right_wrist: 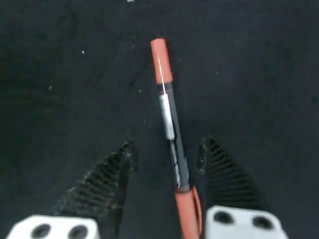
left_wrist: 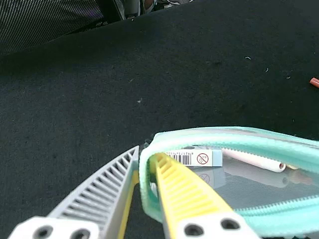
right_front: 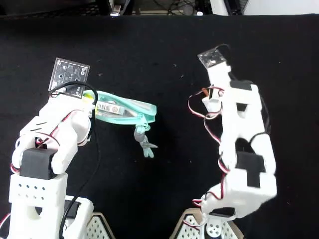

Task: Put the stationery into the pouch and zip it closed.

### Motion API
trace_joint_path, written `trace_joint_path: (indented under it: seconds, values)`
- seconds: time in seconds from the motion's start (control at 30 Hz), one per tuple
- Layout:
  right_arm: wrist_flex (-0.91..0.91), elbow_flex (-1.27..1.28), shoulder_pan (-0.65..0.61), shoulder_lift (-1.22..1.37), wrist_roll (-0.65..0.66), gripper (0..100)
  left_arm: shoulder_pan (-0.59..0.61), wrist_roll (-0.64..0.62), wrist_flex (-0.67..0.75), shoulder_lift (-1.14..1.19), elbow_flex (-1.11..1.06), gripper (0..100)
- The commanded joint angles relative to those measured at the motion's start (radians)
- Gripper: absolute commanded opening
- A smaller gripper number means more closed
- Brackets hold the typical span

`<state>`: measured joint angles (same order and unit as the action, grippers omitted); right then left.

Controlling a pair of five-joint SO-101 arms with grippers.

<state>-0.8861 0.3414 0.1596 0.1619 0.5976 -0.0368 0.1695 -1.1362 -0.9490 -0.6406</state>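
Two grippers show: our left gripper (left_wrist: 147,153) is clamped on the left end of the mint pouch (left_wrist: 224,133), one finger inside, one outside. We see the pouch held unzipped above the black table (right_front: 149,50), left of centre (a white pen (left_wrist: 254,160) and a barcoded stick (left_wrist: 194,158) inside). Our right gripper (right_wrist: 168,144) spreads its fingers either side of a red-capped pen (right_wrist: 167,109) lying to the pouch's right.
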Motion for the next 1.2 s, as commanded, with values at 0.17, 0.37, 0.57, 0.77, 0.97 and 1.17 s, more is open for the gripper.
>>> trace_joint_path:
  seconds: [0.17, 0.37, 0.57, 0.77, 0.97, 1.17]
  values:
    - [0.037, -0.206, 0.005, 0.196, 0.061, 19.8, 0.001, 0.008, 0.005, 0.015, -0.015, 4]
    - [-0.031, -0.344, 0.018, 0.338, 0.063, 8.8, 0.001, 0.008, 0.005, 0.015, -0.015, 4]
    - [-0.163, -0.418, 0.017, 0.352, 0.063, 1.4, 0.001, 0.008, 0.005, 0.015, -0.015, 4]
    - [-0.322, -0.406, 0.015, 0.242, 0.055, 1.1, 0.001, 0.008, 0.005, 0.015, -0.013, 4]
    - [-0.321, -0.081, -0.081, -0.064, 0.008, 1.1, 0.001, 0.008, 0.005, 0.015, -0.013, 4]
    - [-0.106, 0.412, -0.296, -0.435, -0.063, 1.1, 0.001, 0.008, 0.005, 0.015, -0.013, 4]
